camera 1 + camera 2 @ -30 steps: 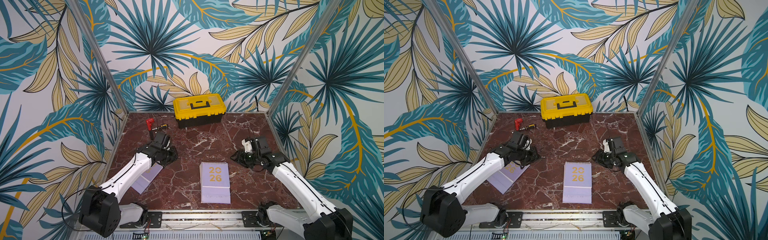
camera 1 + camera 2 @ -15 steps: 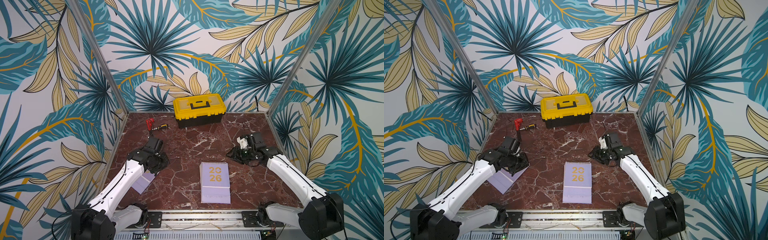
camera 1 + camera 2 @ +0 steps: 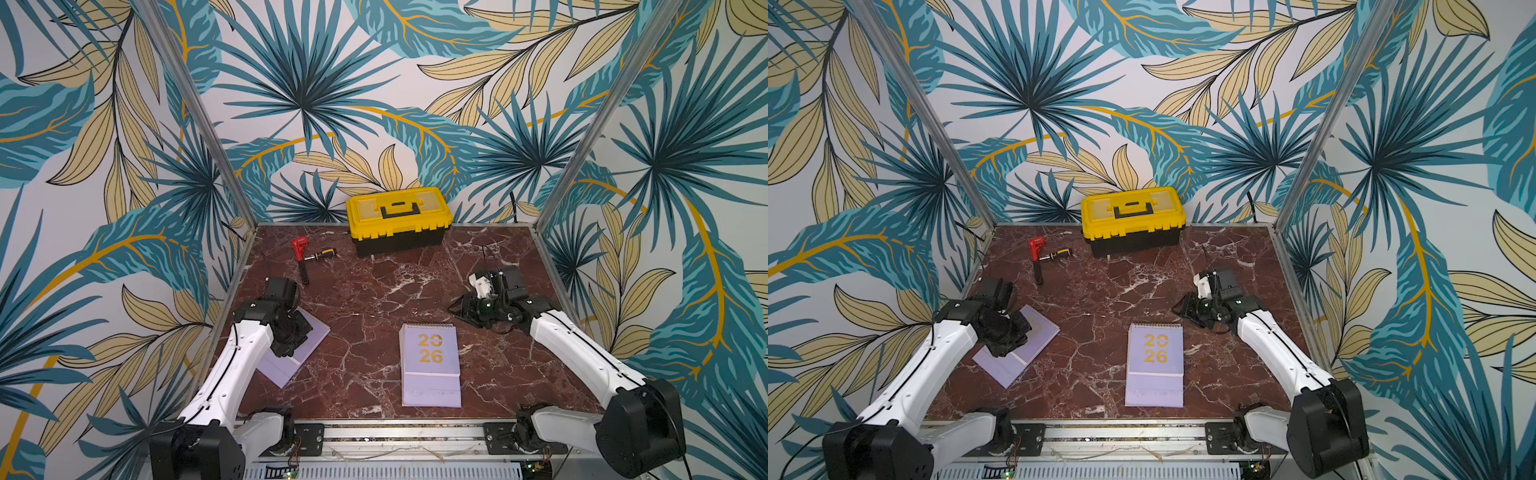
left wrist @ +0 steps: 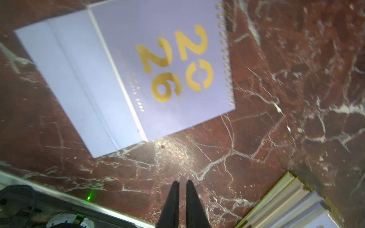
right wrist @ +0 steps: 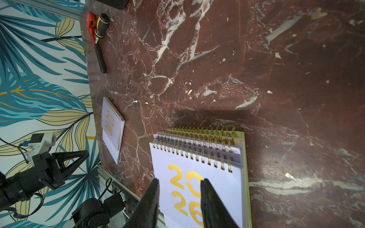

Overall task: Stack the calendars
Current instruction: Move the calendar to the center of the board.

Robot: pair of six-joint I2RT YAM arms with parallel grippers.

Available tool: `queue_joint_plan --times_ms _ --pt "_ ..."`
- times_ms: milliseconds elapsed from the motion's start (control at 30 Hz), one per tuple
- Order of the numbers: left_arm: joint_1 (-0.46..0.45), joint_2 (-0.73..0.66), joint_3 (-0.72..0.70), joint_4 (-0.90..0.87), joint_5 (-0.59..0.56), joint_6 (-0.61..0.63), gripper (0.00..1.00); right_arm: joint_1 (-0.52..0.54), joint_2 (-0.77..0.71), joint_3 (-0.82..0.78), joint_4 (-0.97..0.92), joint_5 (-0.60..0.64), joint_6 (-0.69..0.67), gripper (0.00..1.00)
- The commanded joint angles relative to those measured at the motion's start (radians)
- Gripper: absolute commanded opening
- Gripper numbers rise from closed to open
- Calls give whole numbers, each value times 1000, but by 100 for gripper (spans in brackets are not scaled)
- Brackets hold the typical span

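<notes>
A stack of calendars (image 3: 430, 365) lies at the front middle of the marble table in both top views, its top cover lavender with a gold "2026". The right wrist view shows several spiral bindings and a lime-green edge in this stack (image 5: 197, 177). A single lavender calendar (image 3: 1034, 340) lies at the front left, partly under my left arm. My left gripper (image 4: 182, 182) hovers over bare marble just beside that calendar (image 4: 158, 69), shut and empty. My right gripper (image 5: 179, 180) hangs behind the stack's far right corner, open with nothing between its fingers.
A yellow-and-black toolbox (image 3: 399, 220) stands against the back wall. A red wrench (image 3: 300, 249) and a screwdriver (image 3: 320, 254) lie at the back left. Metal posts and patterned walls close in the table (image 3: 374, 291) on three sides.
My left arm has drawn back toward the front left and now hangs over the lone lavender calendar. The right gripper has shifted slightly left. Neither calendar has moved.
</notes>
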Motion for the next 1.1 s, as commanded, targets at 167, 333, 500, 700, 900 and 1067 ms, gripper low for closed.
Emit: queue_joint_plan --times_ms 167,333,500,700,900,1067 --pt "435 134 -9 128 181 75 2 3 23 22 29 -27 10 37" --pt "574 358 136 132 262 152 0 4 6 19 9 -25 8 37" --pt "653 491 242 131 231 227 0 3 -12 21 -21 -13 2 37" --pt "677 609 331 119 191 308 0 4 -16 16 -12 -10 19 37" --pt "680 677 335 120 171 345 0 4 -25 16 -27 -2 17 37" --pt "681 692 314 121 165 364 0 3 -28 1 -12 -1 26 37"
